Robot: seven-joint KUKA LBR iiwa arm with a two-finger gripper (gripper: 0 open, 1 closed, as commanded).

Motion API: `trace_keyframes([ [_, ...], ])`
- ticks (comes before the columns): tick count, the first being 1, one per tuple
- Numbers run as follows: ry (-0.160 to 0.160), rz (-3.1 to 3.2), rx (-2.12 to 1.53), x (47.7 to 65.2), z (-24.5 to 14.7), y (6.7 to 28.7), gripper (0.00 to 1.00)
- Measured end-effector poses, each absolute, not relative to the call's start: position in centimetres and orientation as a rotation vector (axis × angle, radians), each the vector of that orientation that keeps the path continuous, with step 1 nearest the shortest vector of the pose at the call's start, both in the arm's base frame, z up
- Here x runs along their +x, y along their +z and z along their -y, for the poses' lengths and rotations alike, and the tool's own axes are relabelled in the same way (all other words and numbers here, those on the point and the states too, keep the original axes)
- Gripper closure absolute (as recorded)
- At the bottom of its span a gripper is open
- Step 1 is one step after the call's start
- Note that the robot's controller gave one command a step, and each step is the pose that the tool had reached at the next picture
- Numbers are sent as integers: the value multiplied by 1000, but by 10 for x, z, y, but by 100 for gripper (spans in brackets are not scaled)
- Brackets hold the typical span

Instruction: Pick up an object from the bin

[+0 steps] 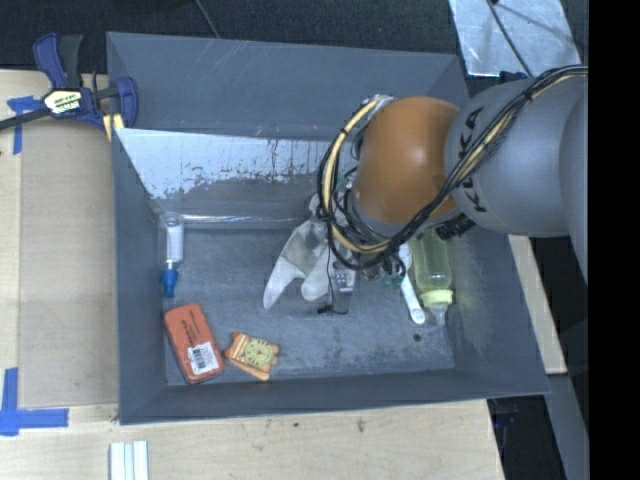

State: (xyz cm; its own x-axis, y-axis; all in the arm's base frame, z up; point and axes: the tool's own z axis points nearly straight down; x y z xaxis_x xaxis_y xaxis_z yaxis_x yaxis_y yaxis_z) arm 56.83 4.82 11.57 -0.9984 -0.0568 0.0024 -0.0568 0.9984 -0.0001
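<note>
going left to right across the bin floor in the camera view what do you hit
orange-red flat box → small yellow packet → crumpled white cloth → pincer → yellow-green bottle

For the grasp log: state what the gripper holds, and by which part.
Cannot tell: the gripper sits low against the white crumpled cloth, its hold hidden.
</note>
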Motion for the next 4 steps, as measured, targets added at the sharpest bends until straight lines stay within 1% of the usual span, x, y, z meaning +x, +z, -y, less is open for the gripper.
trace_keyframes([
  [1, 0, 3139, 201, 581, -48, 100, 0],
  [2, -4, 3146, -167, 591, -37, 73, 100],
  [3, -4, 3146, -167, 591, -37, 73, 100],
  [4, 0, 3147, -95, 605, -28, 227, 100],
])
